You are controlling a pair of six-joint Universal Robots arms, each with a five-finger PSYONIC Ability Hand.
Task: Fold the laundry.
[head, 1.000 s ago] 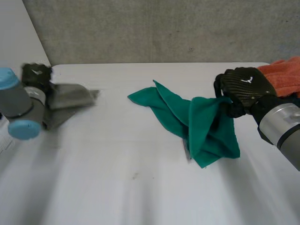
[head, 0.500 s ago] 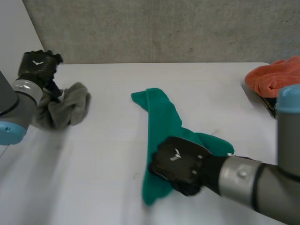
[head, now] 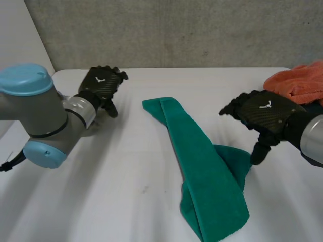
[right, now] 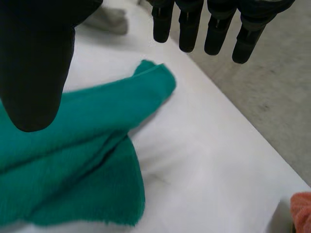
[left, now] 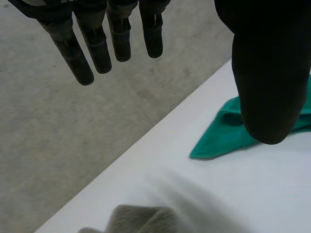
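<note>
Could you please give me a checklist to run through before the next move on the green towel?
1. Left hand free: ok, fingers straight, holding nothing.
2. Right hand free: ok, open, beside the green towel, not gripping it.
3. Towel lying flat and squared: not ok, it is a long slanted strip with a flap sticking out toward the right hand.
4. Orange cloth apart from the towel: ok, bare table lies between them.
5. Grey cloth apart from the towel: ok, as the left wrist view shows.
</note>
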